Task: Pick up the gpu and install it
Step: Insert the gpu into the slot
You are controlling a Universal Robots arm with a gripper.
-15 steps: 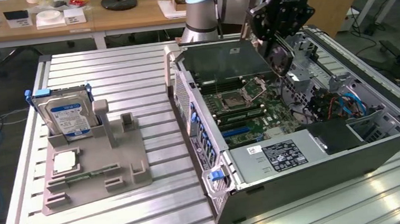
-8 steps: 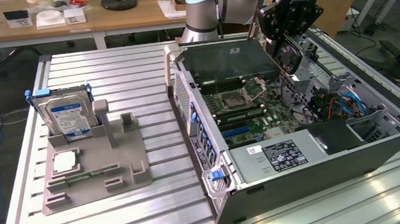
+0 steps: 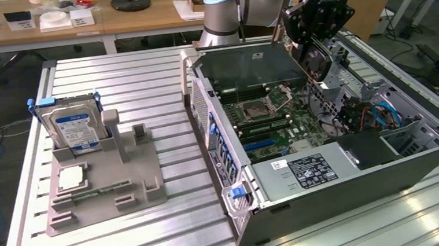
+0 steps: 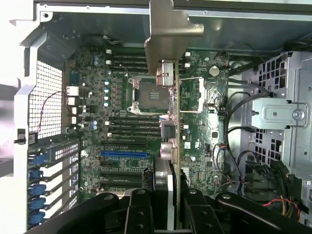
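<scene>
Dark gpu (image 4: 174, 112) edge-on, seemingly in gripper (image 4: 167, 204)

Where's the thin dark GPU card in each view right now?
Exterior view: thin dark gpu card held by the gripper above the open computer case.
Wrist view: the card edge-on, running across the green motherboard.
Shared landmark: square silver CPU socket.

A metal table (image 3: 116, 84) made of long ribbed silver slats is seen in the exterior view. Two things are placed directly on it. An open computer case (image 3: 341, 207) is laid on its side toward the exterior view's right, with the open face turned up. A grey moulded holder (image 3: 142, 183) is set flat toward the exterior view's left, near the case but apart from it.
</scene>
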